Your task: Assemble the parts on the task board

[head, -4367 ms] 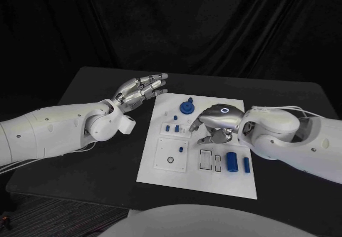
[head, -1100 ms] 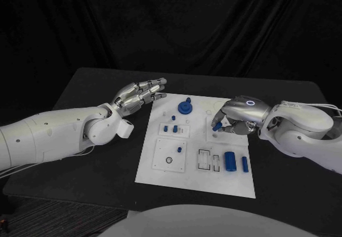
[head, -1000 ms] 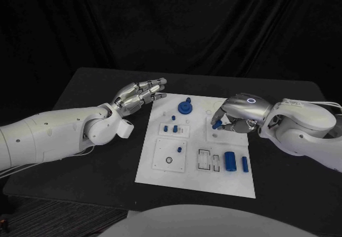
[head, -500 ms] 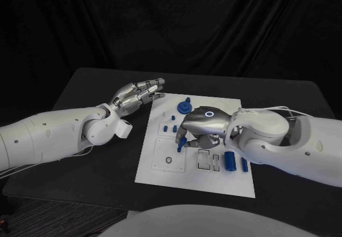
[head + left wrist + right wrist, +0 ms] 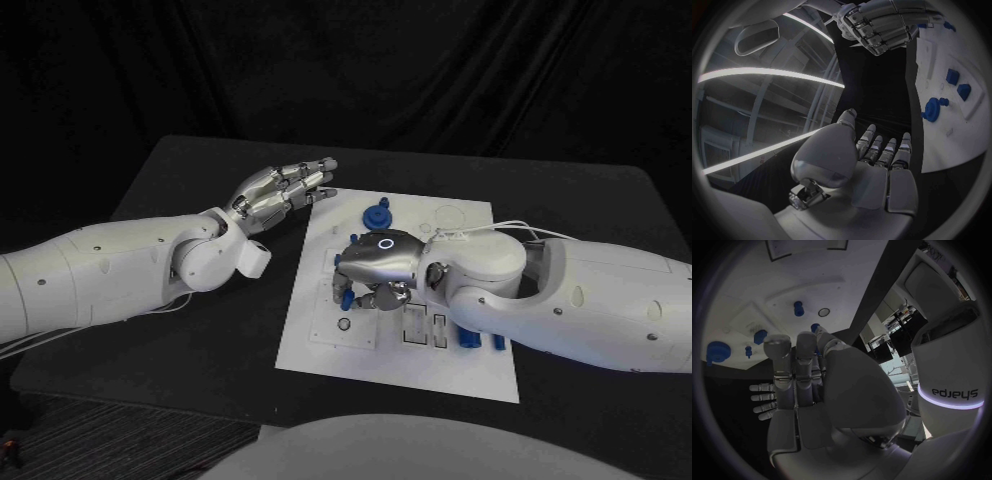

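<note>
The task board (image 5: 397, 375) lies in the middle of the table (image 5: 188, 180). The left hand (image 5: 283, 186) hangs over the table just beside the board's far left corner, apart from the board. The right hand (image 5: 372, 272) sits over the left-centre of the board, its arm crossing the board from the right. A gear-shaped part (image 5: 378, 216) stands on the board behind the right hand. A cylindrical part (image 5: 470, 341) lies near the board's right edge, beside the right arm.
</note>
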Controlling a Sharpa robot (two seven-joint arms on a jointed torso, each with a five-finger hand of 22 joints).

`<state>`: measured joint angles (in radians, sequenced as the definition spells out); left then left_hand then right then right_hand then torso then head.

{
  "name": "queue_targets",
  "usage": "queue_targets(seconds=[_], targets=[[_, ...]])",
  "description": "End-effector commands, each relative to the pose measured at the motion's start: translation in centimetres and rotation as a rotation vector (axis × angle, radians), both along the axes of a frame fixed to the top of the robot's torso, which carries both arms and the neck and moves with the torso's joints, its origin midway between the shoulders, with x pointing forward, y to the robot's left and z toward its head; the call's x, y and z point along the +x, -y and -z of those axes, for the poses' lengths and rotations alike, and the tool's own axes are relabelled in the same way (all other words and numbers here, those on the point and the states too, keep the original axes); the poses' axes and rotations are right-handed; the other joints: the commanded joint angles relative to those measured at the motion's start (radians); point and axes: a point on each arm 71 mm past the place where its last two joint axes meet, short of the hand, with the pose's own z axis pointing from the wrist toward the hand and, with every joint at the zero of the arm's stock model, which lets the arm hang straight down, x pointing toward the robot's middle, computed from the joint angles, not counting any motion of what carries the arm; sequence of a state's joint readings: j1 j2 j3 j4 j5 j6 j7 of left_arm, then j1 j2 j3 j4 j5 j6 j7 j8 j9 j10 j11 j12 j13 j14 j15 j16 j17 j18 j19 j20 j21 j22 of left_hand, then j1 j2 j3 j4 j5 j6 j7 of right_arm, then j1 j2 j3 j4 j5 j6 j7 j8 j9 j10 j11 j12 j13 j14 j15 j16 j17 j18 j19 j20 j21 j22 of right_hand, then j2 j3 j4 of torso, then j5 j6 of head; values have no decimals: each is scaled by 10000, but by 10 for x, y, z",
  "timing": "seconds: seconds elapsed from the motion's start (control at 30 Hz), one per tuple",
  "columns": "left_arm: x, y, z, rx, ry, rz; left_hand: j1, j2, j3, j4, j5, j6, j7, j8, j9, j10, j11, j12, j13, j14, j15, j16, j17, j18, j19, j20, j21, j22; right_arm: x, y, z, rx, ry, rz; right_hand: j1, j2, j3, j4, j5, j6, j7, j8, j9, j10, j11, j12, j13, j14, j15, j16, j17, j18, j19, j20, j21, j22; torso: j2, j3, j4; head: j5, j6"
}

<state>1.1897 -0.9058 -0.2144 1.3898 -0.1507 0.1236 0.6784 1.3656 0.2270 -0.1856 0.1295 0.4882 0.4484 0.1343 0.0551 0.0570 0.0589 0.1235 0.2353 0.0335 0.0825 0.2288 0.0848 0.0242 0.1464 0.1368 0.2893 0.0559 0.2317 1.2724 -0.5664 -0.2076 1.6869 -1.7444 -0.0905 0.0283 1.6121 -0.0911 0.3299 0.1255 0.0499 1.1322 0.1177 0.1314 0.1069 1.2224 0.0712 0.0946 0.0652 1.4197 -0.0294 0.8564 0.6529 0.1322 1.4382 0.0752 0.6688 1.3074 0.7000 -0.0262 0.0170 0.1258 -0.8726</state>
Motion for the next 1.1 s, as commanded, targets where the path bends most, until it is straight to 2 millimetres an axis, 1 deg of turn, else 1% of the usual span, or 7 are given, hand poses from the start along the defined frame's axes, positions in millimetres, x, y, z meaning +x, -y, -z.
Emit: queue_targets(seconds=[0.03, 0.2, 0.33, 0.5, 0.73, 0.87, 1.1], targets=[[-1, 1, -3, -417, 296, 89, 17, 102, 12, -50, 38, 8, 41, 35, 9, -51, 7, 0, 9, 14, 66, 31, 9, -196, 49, 20, 31, -12, 1, -1, 4, -227, 65, 118, -98, -39, 56, -19, 22, -35, 33, -33, -2, 251, -152, -27, 14, 103, 6, 81, 41, -101, 31, -60, 85, 1027, -8, 10, -4, 13, 0], [0, 2, -2, -420, 273, 122, 11, 112, 16, -46, 38, 1, 38, 33, 8, -53, 4, -3, 8, 11, 65, 30, 8, -197, 46, 20, 29, -18, 1, -3, 8, -335, 184, 150, -105, -61, 104, -65, 34, -11, 30, -49, 0, 309, -163, -24, 30, 111, 2, 120, 73, -106, 33, -62, 155, 1036, -5, 8, -14, 19, 0], [0, 4, -1, -435, 247, 172, 4, 123, 21, -42, 39, 1, 37, 32, 7, -58, 0, -10, 7, 5, 63, 26, 7, -197, 41, 19, 26, -29, 1, -3, 11, -369, 184, 177, -104, -74, 130, -96, 39, 2, 27, -58, 2, 340, -170, -21, 38, 117, -2, 170, 129, -107, 32, -64, 185, 1038, -8, 8, -7, 28, 0], [0, 5, -1, -437, 225, 197, 4, 123, 21, -42, 39, 1, 37, 32, 7, -58, 0, -10, 7, 5, 63, 26, 7, -197, 41, 19, 26, -29, -3, -3, 15, -231, 149, 287, -117, -90, 164, -133, 52, 18, 22, -72, 3, 398, -184, -6, 55, 120, -11, 221, 184, -108, 28, -69, 225, 1042, -6, 8, -3, 19, 0], [0, 6, 1, -443, 176, 251, -9, 159, 41, -35, 42, -17, 34, 27, 4, -73, -11, -35, 2, -9, 61, 19, 4, -199, 30, 16, 19, -50, -9, -3, 19, -79, 52, 341, -110, -103, 206, -182, 85, 37, 18, -84, 5, 426, -190, -4, 64, 121, -18, 258, 220, -104, 20, -75, 230, 1039, -10, 8, -8, 53, 0], [-1, 8, 2, -454, 131, 299, -13, 181, 56, -34, 44, -62, 25, 17, -2, -85, -12, -51, 0, -16, 62, 16, 3, -201, 19, 16, 13, -69, -10, -4, 20, 44, 34, 373, -154, -127, 216, -191, 100, 47, 20, -96, 5, 453, -193, 3, 75, 105, -18, 253, 210, -98, 4, -76, 193, 1029, -6, 10, -11, 26, 0], [-1, 9, 5, -462, 31, 374, -17, 200, 71, -35, 44, -52, 20, 16, -2, -98, -14, -72, -4, -26, 66, 10, 1, -203, 11, 16, 7, -84, -14, -4, 26, 65, -117, 366, -161, -141, 250, -229, 143, 62, 12, -108, 7, 484, -204, 12, 89, 90, -26, 252, 203, -93, -8, -81, 193, 1024, -7, 6, -6, 43, 0]])
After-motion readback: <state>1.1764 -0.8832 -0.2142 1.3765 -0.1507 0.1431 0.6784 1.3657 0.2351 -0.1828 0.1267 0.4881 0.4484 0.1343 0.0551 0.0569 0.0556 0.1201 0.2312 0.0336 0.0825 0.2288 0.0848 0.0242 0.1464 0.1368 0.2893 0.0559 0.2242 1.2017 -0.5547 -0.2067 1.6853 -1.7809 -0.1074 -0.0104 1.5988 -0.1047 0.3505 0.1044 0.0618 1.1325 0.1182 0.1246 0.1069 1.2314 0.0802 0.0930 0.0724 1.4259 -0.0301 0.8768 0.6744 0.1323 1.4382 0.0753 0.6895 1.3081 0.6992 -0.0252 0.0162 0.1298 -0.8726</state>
